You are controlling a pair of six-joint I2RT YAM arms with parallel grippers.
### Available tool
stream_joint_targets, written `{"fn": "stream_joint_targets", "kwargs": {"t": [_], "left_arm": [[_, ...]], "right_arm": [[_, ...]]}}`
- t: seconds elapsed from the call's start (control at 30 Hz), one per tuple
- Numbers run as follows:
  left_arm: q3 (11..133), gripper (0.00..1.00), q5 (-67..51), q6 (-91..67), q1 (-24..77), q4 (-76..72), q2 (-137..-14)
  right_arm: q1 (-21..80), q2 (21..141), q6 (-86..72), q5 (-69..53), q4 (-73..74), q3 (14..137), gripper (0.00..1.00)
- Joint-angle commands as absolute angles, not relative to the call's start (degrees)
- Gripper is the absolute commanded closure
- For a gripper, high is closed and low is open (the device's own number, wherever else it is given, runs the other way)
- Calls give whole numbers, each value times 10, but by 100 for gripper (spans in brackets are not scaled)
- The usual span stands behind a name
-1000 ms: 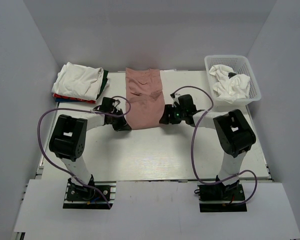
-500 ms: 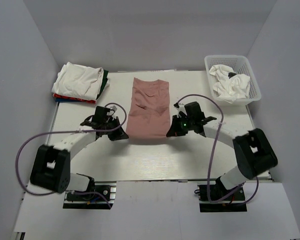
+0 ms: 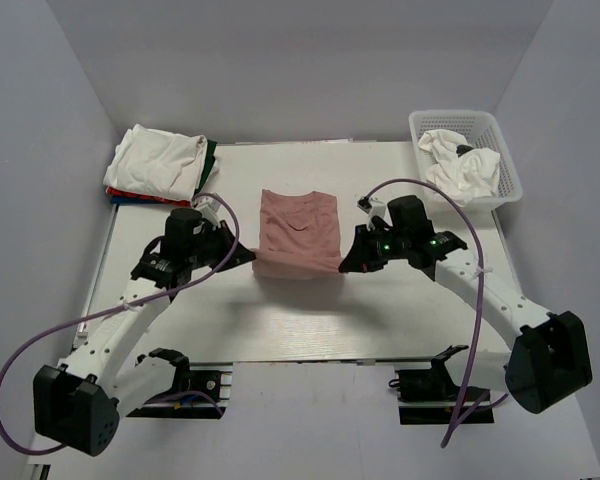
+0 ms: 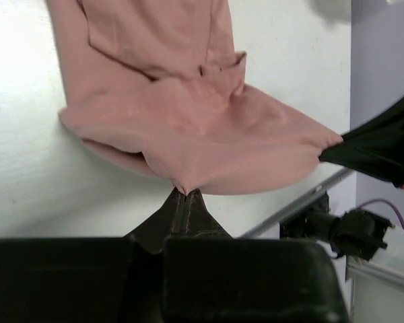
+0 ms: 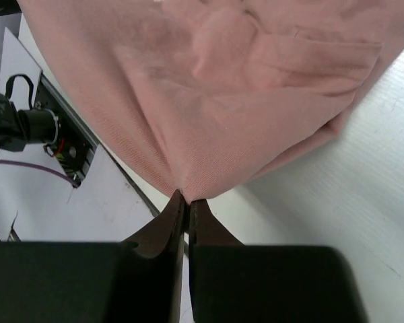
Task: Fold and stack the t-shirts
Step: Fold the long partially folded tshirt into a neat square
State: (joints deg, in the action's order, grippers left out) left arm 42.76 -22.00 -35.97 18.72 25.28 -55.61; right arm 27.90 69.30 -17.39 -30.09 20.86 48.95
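The dusty pink t-shirt [image 3: 298, 232] lies mid-table, with its near edge lifted off the white surface. My left gripper [image 3: 250, 257] is shut on that edge's left corner, and the pink cloth [image 4: 188, 134] runs into its closed tips [image 4: 183, 193]. My right gripper [image 3: 347, 264] is shut on the right corner, where the cloth [image 5: 209, 87] is pinched at its tips [image 5: 186, 200]. The near edge hangs slack between the two grippers. A stack of folded t-shirts [image 3: 160, 165], white on top with red, blue and dark green edges showing, sits at the back left.
A white plastic basket [image 3: 450, 122] at the back right holds crumpled white cloth [image 3: 462, 168]. Grey walls close in the table [image 3: 310, 320] on three sides. Purple cables loop from both arms.
Both arms pulled the pink t-shirt's near corners toward the front and lifted them, so the shirt looks shorter from above. The right gripper closed on its corner.
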Motion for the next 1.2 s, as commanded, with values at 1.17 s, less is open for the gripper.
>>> {"fn": "stream_joint_targets", "kwargs": {"t": [1.17], "left_arm": [[985, 100, -62, -316, 129, 230, -1182]], "right_arm": [[157, 1224, -192, -238, 216, 1047, 100]]}}
